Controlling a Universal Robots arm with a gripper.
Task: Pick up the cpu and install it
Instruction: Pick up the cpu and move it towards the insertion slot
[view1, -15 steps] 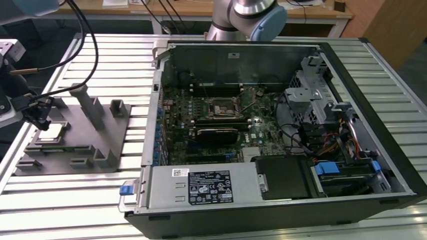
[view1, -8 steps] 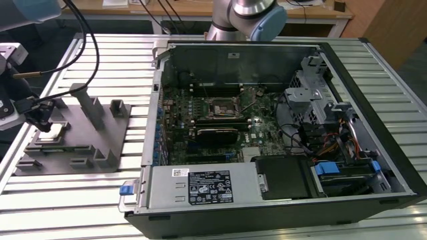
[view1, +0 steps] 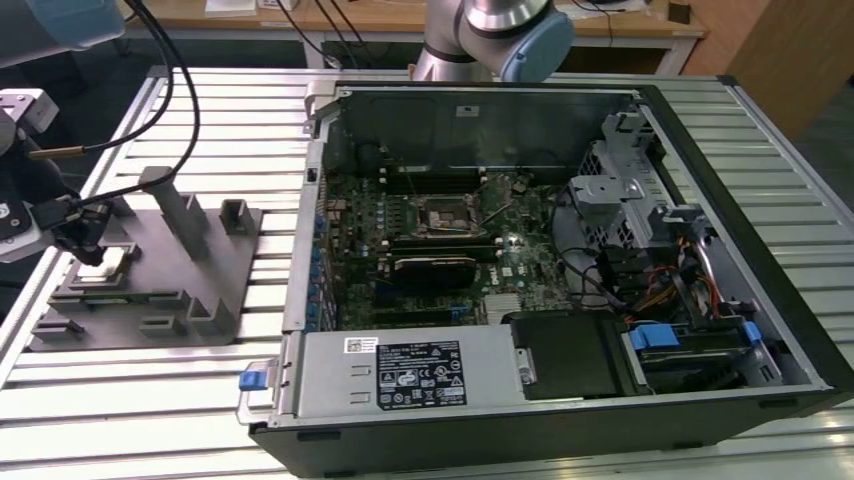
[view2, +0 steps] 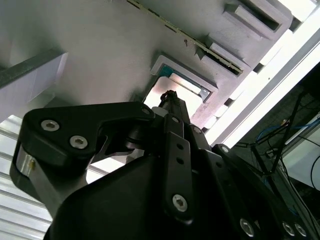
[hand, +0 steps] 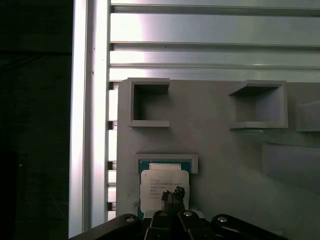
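Sitting in the grey holder's (hand: 220, 150) framed pocket, the cpu (hand: 157, 182), gripper (hand: 172, 194) over it, tips pinched together, nothing held.

The cpu (hand: 161, 182) is a small thin square chip with a pale silver-white top, some faint print on it, and a teal-green edge peeking out around it. It's lying flat in a shallow framed pocket of the grey holder block (hand: 225, 165), close to the block's edge. That's over on the exterior view's left, well apart from the open computer case (view1: 534, 440).
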